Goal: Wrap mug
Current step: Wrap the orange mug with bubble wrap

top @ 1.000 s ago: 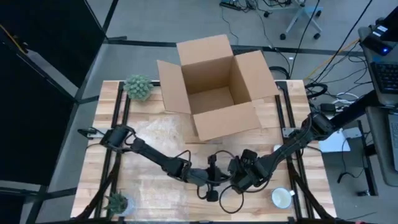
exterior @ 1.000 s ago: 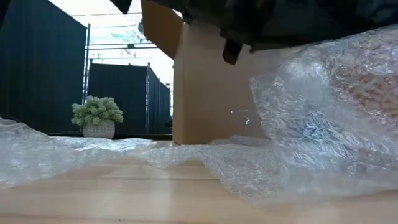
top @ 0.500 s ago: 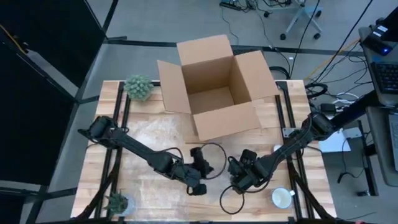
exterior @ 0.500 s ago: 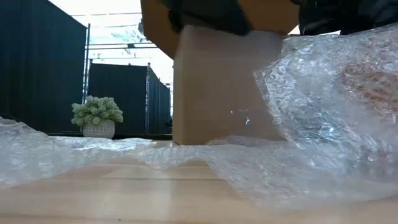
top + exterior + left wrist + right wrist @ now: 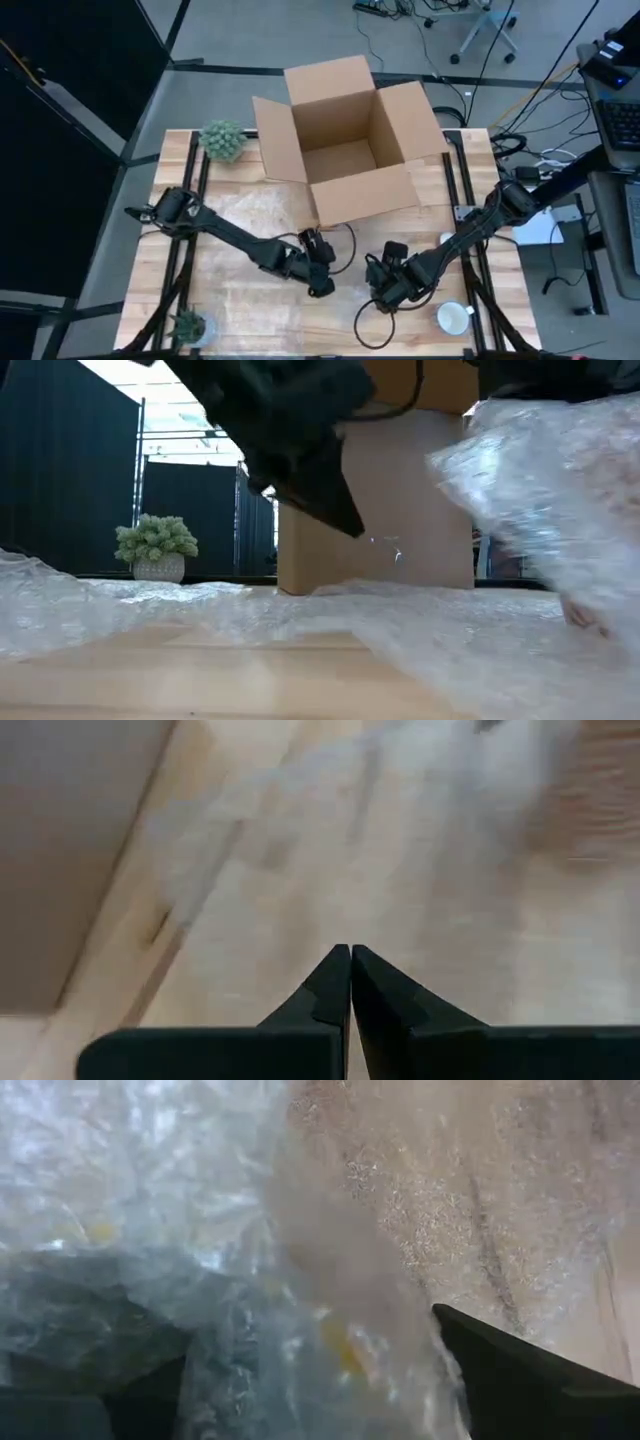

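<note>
An open cardboard box (image 5: 345,140) stands at the table's (image 5: 150,270) far middle. A potted plant (image 5: 223,141) sits to the box's left, another plant (image 5: 188,325) at the near left corner, and a mug (image 5: 453,318) near right. Bubble wrap (image 5: 150,610) lies spread before the box.

1. We see a grey floor (image 5: 250,40) around the wooden table (image 5: 240,300), with black cables (image 5: 520,70) trailing across it.
2. We note an office chair base (image 5: 487,28) on castors at the far side.
3. We see a dark curtain (image 5: 60,120) along one side of the table; in the low view, black panels (image 5: 190,510) stand behind it under bright overhead light (image 5: 170,400).
4. We spot a desk with electronics (image 5: 615,70) at the other side.
</note>
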Action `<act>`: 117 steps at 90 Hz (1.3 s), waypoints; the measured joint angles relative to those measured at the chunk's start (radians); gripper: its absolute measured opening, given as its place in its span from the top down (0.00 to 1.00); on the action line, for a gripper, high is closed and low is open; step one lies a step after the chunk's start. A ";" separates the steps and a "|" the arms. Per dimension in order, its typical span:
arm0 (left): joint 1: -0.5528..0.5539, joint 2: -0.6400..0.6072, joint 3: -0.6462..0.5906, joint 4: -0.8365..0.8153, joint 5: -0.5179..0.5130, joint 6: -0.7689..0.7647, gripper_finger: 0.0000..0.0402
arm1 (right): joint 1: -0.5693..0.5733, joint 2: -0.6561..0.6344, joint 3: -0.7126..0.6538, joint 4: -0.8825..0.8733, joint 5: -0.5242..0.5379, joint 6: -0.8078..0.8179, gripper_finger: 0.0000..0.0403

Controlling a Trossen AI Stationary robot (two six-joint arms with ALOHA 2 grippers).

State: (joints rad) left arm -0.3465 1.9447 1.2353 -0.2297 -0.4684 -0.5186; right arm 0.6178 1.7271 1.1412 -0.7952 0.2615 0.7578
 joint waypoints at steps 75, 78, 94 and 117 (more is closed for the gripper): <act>0.067 0.119 -0.004 -0.027 0.180 -0.141 0.56 | 0.037 -0.001 0.000 0.009 -0.003 -0.064 0.37; 0.067 0.120 -0.004 -0.021 0.181 -0.120 0.59 | 0.037 -0.001 0.000 0.011 -0.002 -0.063 0.37; 0.082 0.123 -0.004 0.032 0.172 -0.016 0.92 | 0.039 -0.001 0.000 0.019 -0.002 -0.064 0.37; 0.120 0.110 -0.005 0.036 0.117 0.036 1.00 | 0.066 -0.001 0.000 0.046 -0.008 -0.136 0.37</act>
State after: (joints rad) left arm -0.2265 2.0547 1.2306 -0.1933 -0.3514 -0.4826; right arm 0.6839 1.7264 1.1416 -0.7489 0.2532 0.6223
